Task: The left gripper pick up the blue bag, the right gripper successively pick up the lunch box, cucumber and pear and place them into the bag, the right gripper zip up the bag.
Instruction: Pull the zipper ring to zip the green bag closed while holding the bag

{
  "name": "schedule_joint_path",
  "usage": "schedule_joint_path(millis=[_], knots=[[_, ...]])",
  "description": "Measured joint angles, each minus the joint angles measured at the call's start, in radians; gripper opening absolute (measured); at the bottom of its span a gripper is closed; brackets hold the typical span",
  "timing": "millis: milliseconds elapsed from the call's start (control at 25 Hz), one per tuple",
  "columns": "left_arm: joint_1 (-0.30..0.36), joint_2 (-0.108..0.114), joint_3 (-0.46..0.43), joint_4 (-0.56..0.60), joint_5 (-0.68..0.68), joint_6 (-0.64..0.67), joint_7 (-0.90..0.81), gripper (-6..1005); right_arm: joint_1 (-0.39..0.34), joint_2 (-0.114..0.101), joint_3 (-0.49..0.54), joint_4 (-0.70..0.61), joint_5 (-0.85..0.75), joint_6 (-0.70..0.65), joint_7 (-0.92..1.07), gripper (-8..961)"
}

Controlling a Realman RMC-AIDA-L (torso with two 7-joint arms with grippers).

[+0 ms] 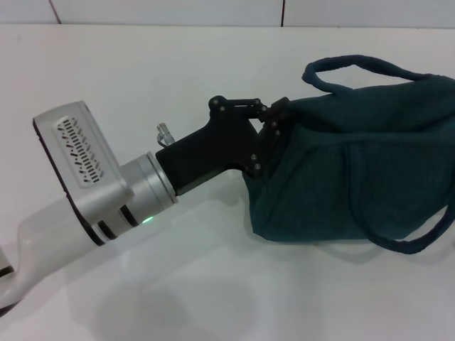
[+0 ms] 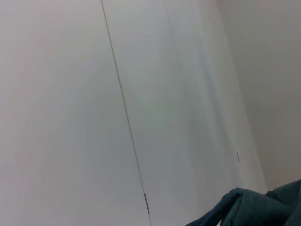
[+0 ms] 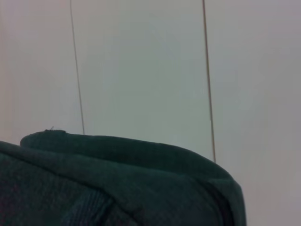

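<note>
On the white table (image 1: pixel 142 71), the left gripper (image 1: pixel 274 117) is clamped on the top corner of the blue bag (image 1: pixel 355 170). Soft, limp fabric sags readily; the seamed edge or loop handles appear the firmest hold. The right gripper is out of view.

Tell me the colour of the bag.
Dark teal-blue fabric; the blue bag shows best in the head view.

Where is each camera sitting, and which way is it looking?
Head view: up on the robot's head, looking down at the white table; the left arm's tool is at the blue bag.
Left wrist view: on the left arm, facing a pale wall; no part of the robot shows.
Right wrist view: on the right arm, close behind the bag, facing the wall; no part of the robot shows.
Shared: all three show the bag.
</note>
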Motion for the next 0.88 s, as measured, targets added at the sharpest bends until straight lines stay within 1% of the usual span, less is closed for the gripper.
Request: schedule_joint_path(millis=[400, 880], knots=[[0.004, 0.0, -0.001, -0.003, 0.0, 0.0, 0.0, 59, -0.029, -0.002, 0.007, 0.005, 0.012, 0.01, 0.008, 300], [0.0, 0.003, 0.0, -0.005, 0.003, 0.0, 0.0, 64, -0.032, 0.0, 0.016, 0.011, 0.011, 0.021, 0.002, 225]])
